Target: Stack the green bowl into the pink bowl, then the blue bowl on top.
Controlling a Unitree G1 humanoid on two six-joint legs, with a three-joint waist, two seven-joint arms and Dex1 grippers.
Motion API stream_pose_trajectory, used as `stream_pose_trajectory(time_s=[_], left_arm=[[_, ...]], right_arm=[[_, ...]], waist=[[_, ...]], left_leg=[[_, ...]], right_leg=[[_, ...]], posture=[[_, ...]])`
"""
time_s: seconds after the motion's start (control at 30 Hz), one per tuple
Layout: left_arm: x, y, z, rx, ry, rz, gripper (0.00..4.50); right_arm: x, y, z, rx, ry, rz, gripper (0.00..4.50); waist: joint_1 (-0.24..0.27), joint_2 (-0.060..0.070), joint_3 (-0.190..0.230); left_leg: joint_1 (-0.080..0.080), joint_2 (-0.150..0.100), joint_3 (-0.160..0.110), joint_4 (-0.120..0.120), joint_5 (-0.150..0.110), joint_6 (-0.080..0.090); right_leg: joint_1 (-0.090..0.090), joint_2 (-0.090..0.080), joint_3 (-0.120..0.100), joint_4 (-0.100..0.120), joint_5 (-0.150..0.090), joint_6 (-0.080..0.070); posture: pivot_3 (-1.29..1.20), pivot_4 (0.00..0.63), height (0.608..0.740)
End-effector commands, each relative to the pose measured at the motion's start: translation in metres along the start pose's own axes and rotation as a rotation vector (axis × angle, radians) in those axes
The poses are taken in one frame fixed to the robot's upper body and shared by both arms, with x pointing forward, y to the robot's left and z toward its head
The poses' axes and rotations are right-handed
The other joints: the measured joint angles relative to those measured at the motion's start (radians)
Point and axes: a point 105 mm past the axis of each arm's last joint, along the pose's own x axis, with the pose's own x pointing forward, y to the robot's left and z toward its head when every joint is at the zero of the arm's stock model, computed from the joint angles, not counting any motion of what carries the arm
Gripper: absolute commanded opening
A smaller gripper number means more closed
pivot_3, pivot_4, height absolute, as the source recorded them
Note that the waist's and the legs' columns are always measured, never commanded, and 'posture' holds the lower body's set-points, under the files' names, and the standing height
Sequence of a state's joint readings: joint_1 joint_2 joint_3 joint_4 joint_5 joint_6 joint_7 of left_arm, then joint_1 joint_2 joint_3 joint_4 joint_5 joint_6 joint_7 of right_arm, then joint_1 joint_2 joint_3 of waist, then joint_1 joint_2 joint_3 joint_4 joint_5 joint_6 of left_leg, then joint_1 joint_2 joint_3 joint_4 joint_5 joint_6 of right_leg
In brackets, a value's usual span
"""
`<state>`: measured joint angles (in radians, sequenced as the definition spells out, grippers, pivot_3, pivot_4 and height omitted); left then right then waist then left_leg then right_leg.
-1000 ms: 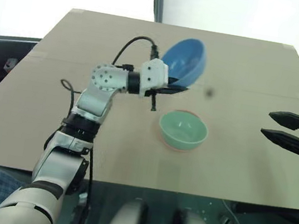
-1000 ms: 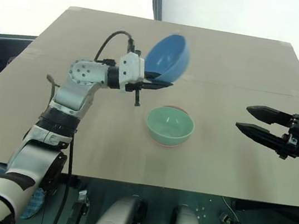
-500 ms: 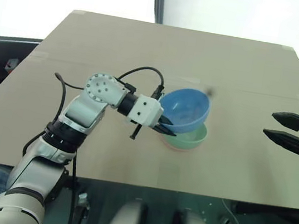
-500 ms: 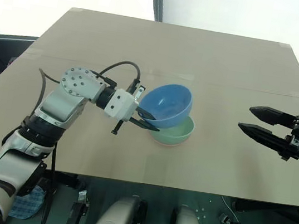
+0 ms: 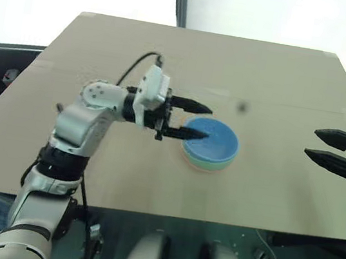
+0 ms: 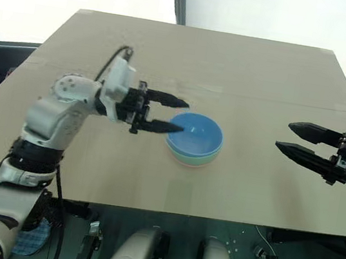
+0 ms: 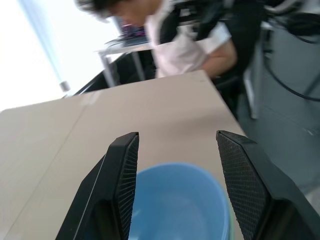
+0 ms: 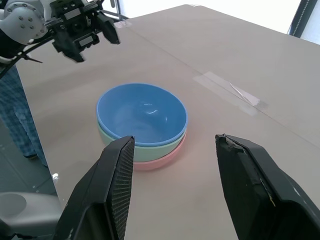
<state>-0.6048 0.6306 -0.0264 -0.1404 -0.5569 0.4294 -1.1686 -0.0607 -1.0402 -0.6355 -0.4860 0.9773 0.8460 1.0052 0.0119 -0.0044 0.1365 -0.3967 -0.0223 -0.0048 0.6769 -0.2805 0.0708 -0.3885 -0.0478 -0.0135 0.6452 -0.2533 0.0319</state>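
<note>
The blue bowl [image 5: 211,142] is seated atop the stack at three o'clock of the open, empty left gripper [image 5: 195,120]; the right gripper [image 5: 318,144] is held open, well apart

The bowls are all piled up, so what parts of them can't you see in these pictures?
- Pink bowl: only a thin rim shows in the right wrist view; the green bowl hides the rest.
- Green bowl: its inside is covered by the blue bowl.
- Blue bowl's near side: cut off by the left wrist view's edge, between the open left tool.
</note>
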Motion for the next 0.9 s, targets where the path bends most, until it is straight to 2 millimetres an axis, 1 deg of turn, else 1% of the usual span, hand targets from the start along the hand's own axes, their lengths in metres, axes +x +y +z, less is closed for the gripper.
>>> stream_pose_trajectory(time_s=[0.03, 0.13, 0.23, 0.33, 0.37, 0.5, 0.63, 0.73, 0.9], left_arm=[[-0.027, 0.007, -0.001, -0.061, 0.024, 0.185, 2.61], [-0.045, 0.009, -0.01, -0.089, 0.061, 0.284, 2.61], [-0.059, 0.002, -0.024, -0.095, 0.116, 0.327, 2.61], [-0.069, -0.005, -0.032, -0.129, 0.12, 0.37, 2.61], [-0.071, -0.008, -0.033, -0.132, 0.119, 0.374, 2.61], [-0.079, -0.031, -0.038, -0.155, 0.109, 0.333, 2.61], [-0.089, -0.039, -0.049, -0.192, 0.126, 0.342, 2.61], [-0.094, -0.042, -0.058, -0.204, 0.134, 0.357, 2.61], [-0.103, -0.045, -0.072, -0.22, 0.144, 0.38, 2.61]], right_arm=[[-0.004, -0.004, 0.002, -0.024, -0.008, -0.012, 2.71], [-0.005, -0.007, -0.006, -0.013, 0.007, -0.012, 2.71], [-0.006, -0.012, -0.012, -0.005, 0.017, -0.011, 2.71], [-0.009, -0.016, -0.02, 0.004, 0.031, -0.01, 2.71], [-0.01, -0.018, -0.022, 0.005, 0.033, -0.011, 2.71], [-0.013, -0.026, -0.033, 0.007, 0.049, -0.023, 2.71], [-0.014, -0.032, -0.045, 0.005, 0.053, -0.027, 2.71], [-0.013, -0.029, -0.055, -0.012, 0.049, -0.013, 2.71], [-0.014, -0.02, -0.072, -0.087, 0.079, 0.019, 2.71]], waist=[[0.002, 0.0, 0.0], [0.006, 0.0, 0.0], [0.006, 0.0, 0.0], [0.004, 0.0, 0.0], [0.004, 0.0, 0.0], [0.004, 0.0, 0.0], [0.005, 0.001, 0.0], [0.005, 0.001, 0.0], [0.005, 0.002, 0.0]], left_leg=[[0.0, 0.0, 0.0, 0.0, 0.0, 0.0], [0.0, 0.0, 0.0, 0.0, 0.001, -0.001], [0.0, 0.0, -0.001, 0.0, 0.001, -0.002], [0.0, 0.0, -0.001, -0.001, 0.001, -0.003], [0.0, 0.0, -0.001, -0.001, 0.001, -0.003], [0.0, 0.0, -0.001, -0.002, 0.001, -0.003], [0.0, 0.0, -0.001, -0.003, 0.001, -0.003], [0.001, 0.0, -0.001, -0.004, 0.0, -0.002], [0.001, 0.0, -0.001, -0.006, 0.0, -0.002]], right_leg=[[0.0, 0.0, 0.0, 0.0, 0.0, 0.0], [0.0, -0.001, 0.0, 0.0, 0.0, 0.0], [0.001, -0.001, -0.001, -0.001, 0.0, 0.0], [0.001, -0.002, 0.0, -0.002, 0.0, 0.0], [0.001, -0.002, 0.0, -0.002, 0.0, 0.0], [0.0, -0.003, 0.0, -0.002, 0.0, -0.001], [0.0, -0.004, 0.0, -0.003, 0.0, -0.001], [0.0, -0.004, 0.0, -0.003, 0.0, -0.001], [0.0, -0.004, 0.0, -0.004, 0.0, -0.001]], posture=[[0.0, 0.15, 0.74], [0.0, 0.15, 0.74], [0.0, 0.15, 0.74], [0.0, 0.15, 0.74], [0.0, 0.15, 0.74], [0.0, 0.15, 0.74], [0.0, 0.15, 0.74], [0.0, 0.15, 0.74], [0.0, 0.15, 0.74]])
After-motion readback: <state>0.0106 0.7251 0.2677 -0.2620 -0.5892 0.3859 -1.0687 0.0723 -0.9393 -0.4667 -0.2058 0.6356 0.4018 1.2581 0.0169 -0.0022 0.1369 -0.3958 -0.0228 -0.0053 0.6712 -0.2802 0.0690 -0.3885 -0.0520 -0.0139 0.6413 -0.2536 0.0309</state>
